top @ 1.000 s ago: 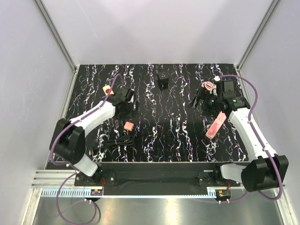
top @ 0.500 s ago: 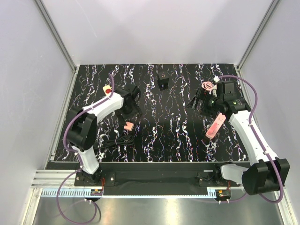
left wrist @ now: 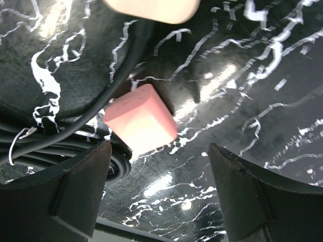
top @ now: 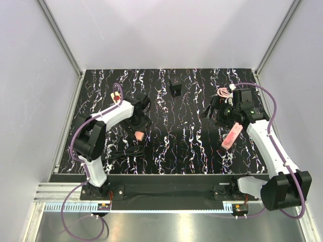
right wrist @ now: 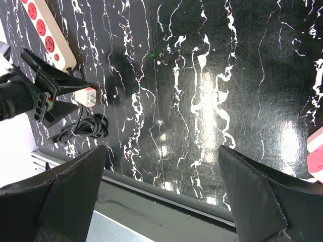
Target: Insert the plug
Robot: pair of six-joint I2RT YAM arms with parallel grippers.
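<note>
Surface: black marble-look table (top: 192,146) with white veins, closed in by pale grey walls and aluminium corner posts.
Plug: small pink block-shaped plug (left wrist: 141,118) lies flat on the table at the near left, turned at an angle and not in any socket.
Cable: thin black cable (top: 123,151) is bunched in loose loops just near of the plug. In the left wrist view one strand curves close past the plug's left side.
Power strip: cream power strip with red sockets (top: 117,96) lies at the far left, farther back than the plug and apart from it.
Left gripper: left gripper (left wrist: 160,151) hangs right over the plug with both fingers spread wide. Neither finger touches the plug, and nothing is held.
Right gripper: right gripper (right wrist: 162,151) is raised over the right half of the table, fingers fully apart and empty.
Other items: pink-and-white oblong bar (top: 231,135) lies on the right, beside the right forearm. Small black block (top: 175,88) stands at the far centre. Pink-and-white coiled cord (top: 223,92) sits at the far right, next to the right wrist.
</note>
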